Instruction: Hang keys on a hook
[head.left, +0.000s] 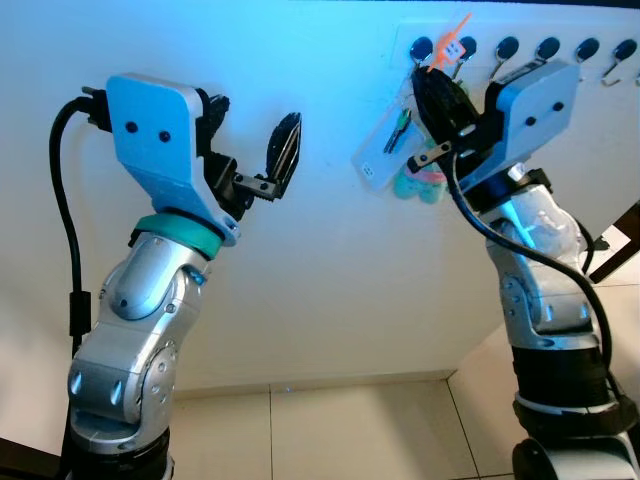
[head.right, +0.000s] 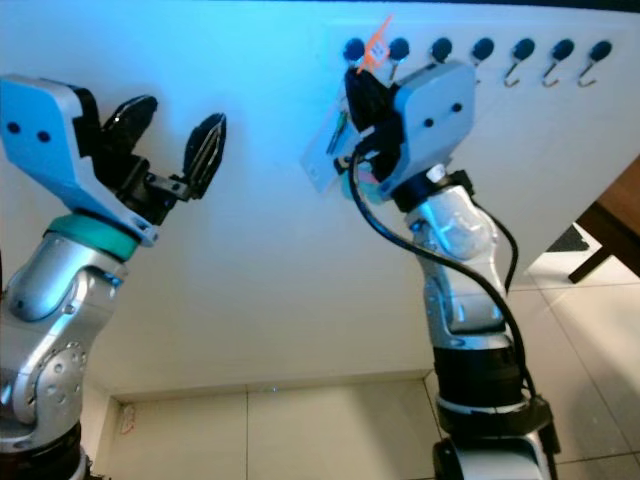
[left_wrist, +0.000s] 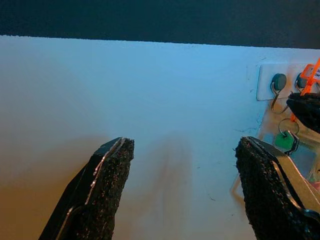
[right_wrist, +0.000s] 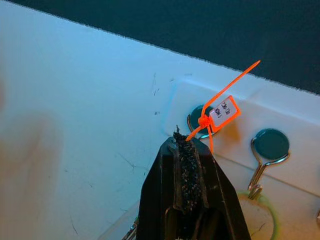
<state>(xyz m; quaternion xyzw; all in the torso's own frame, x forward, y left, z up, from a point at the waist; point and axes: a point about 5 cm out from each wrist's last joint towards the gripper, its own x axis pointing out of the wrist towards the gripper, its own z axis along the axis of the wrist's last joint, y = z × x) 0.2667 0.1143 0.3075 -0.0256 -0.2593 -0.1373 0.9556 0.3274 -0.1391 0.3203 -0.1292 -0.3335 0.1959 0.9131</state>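
Note:
A white rack with a row of dark-knobbed hooks (head.left: 507, 47) is fixed high on the wall. My right gripper (head.left: 428, 78) is raised to its left end and is shut on the keys (head.left: 402, 128). Behind the bunch a clear card (head.left: 378, 152) and a pastel charm (head.left: 420, 185) dangle against the wall. The orange zip-tie tag (right_wrist: 222, 110) sticks out of the shut fingertips (right_wrist: 187, 150), right in front of the leftmost hook (right_wrist: 197, 117). A pale ring (right_wrist: 260, 215) lies just under the second hook (right_wrist: 270, 145); whether it hangs on it is unclear. My left gripper (head.left: 250, 125) is open, held up near the bare wall.
Several hooks to the right, such as the one at the far end (head.left: 626, 50), are bare. The wall ends at a corner (head.left: 470, 350) above a tiled floor (head.left: 330, 430). Dark furniture (head.right: 610, 220) stands at the right.

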